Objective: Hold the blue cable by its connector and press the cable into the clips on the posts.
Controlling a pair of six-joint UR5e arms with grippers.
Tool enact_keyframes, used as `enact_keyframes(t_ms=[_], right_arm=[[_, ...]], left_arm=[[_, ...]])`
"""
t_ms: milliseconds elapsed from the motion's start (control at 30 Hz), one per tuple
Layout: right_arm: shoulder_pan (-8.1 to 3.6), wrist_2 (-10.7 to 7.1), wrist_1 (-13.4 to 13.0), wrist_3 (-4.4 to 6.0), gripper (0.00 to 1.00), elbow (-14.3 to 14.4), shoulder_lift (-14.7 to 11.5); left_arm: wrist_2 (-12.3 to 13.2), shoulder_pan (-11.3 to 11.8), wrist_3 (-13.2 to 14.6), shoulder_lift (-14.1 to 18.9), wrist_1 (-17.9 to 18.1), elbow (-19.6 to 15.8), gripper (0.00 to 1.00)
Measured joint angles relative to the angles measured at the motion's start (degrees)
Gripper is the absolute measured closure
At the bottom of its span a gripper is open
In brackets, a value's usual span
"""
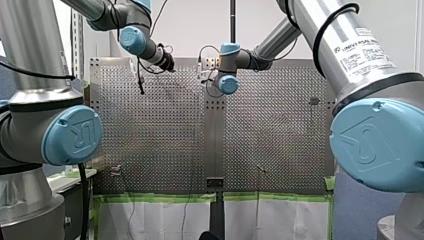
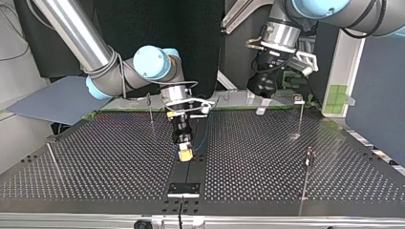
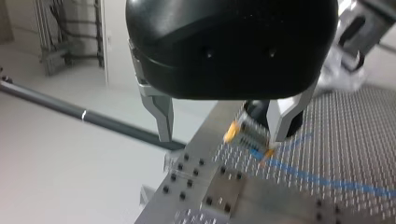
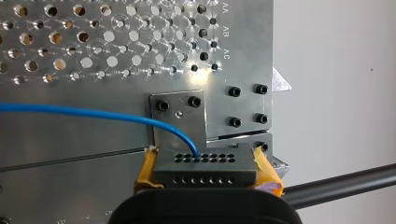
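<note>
- Front view: my left gripper (image 1: 166, 59) hangs high over the far edge of the desk (image 1: 150, 145). My right arm reaches to the desk's middle. The cable (image 4: 70, 111) is too thin to make out here.
- Top view: my right gripper (image 2: 185, 152) sits high over the desk's centre strip. The posts (image 2: 300, 114) stand well apart on either side, and their clips are too small to read.
- Left wrist view: the left gripper's metal fingers (image 3: 161, 116) are spread and hold nothing. Beyond them, the right gripper is high over the desk, and the cable runs away above the surface.
- Right wrist view: yellow pads (image 4: 145, 170) are clenched on the connector (image 4: 205, 163). The cable leaves one of its holes, curves over a bolted plate (image 4: 177, 116) and hangs slack above the desk.
- Handling, as I judge it: the cable is light and limp, so it cannot be pushed from its end. The rigid connector is the right place to hold it, as it is held now. The point where the wire enters the connector looks weakest, so sharp tugs should be avoided. The free gripper could press the cable in close to each post.
</note>
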Motion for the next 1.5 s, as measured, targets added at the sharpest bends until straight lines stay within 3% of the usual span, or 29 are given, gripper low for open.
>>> enact_keyframes(t_ms=[300, 967, 1200, 1500], right_arm=[[0.01, -0.02, 0.06, -0.23, 1.00, 0.02, 0.00], [0.04, -0.24, 0.28, -0.27, 1.00, 0.04, 0.00], [0.26, -0.25, 0.28, -0.27, 1.00, 0.05, 0.01], [0.43, -0.25, 0.29, -0.27, 1.00, 0.04, 0.00]], left_arm=[[-4.71, 4.70, 4.11, 0.04, -2.46, 1.85, 0.00], [-14.64, 14.81, 12.13, 0.06, -2.01, 4.30, 0.00], [-12.89, 17.83, 15.55, 0.05, -2.07, 4.62, 0.00], [-8.22, 19.10, 19.61, -0.39, -2.09, 4.89, 0.00]])
